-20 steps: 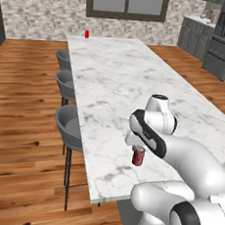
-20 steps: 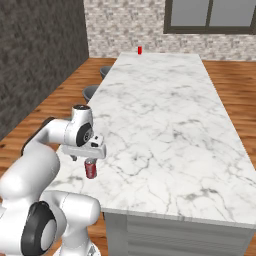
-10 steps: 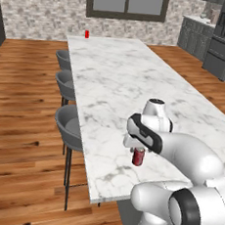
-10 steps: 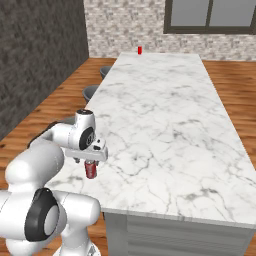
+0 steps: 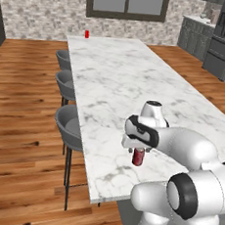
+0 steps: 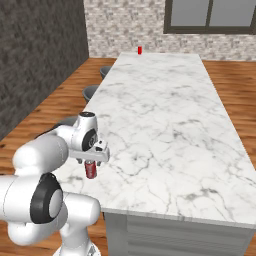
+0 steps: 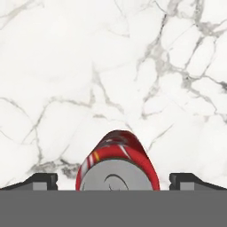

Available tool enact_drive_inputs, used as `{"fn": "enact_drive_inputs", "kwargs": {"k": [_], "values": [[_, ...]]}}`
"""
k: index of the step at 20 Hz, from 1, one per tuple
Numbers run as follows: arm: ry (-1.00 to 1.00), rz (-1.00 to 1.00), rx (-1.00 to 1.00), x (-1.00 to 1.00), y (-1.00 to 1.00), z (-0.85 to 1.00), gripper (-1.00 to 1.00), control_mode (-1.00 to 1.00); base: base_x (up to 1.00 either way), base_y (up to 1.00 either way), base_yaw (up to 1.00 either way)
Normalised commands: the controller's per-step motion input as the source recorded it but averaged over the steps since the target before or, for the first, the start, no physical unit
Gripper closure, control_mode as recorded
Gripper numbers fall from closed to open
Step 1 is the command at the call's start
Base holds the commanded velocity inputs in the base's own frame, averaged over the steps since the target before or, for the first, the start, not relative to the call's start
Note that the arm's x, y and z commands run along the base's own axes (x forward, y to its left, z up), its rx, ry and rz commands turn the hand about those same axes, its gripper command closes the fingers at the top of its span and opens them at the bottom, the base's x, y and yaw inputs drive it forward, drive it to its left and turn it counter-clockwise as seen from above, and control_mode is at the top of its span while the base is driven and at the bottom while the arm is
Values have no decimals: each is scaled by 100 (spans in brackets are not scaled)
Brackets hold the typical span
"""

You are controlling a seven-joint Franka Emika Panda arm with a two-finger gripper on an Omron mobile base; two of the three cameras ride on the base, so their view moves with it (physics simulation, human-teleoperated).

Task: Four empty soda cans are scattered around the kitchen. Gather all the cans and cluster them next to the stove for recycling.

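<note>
In the left base view we have three grey stools [image 5: 69, 124] along the left edge of the marble table [image 5: 118, 80], a far red soda can [image 5: 87, 34] at the table's back corner, well apart from us, and our fingers [image 5: 138, 147] poised over the near red can [image 5: 138, 157] close to the front-left corner of the table. The near can stands upright, long axis vertical, directly under the hand. In the hand view the can [image 7: 117, 165] sits centred between the left fingertip [image 7: 41, 181] and the right one, each tip clear of the can wall with marble showing in the gaps, so the fingers are spread wide and grasping nothing yet. Right base view agrees: can [image 6: 91, 169] just below the hand, fingers [image 6: 90, 160] straddling its top. We judge the next move is straight down, then close; no sideways correction looks needed. Stove not visible here.
</note>
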Motion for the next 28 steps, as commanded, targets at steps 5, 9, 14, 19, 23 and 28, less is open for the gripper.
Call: {"fn": "enact_drive_inputs", "kwargs": {"k": [5, 9, 14, 19, 23, 28], "values": [[2, 0, 0, 0, 0, -6, -100, -100, 0, 0, 0], [2, 0, 0, 0, 0, 0, -100, -100, 0, 0, 0], [0, 0, 0, 0, 0, 0, -100, -100, 0, 0, 0], [0, 0, 0, 0, 0, 0, -100, -100, 0, 0, 0], [0, 0, 0, -1, 0, 0, -100, -100, 0, 0, 0], [0, 0, 0, -4, 0, 0, -100, -100, 0, 0, 0]]}}
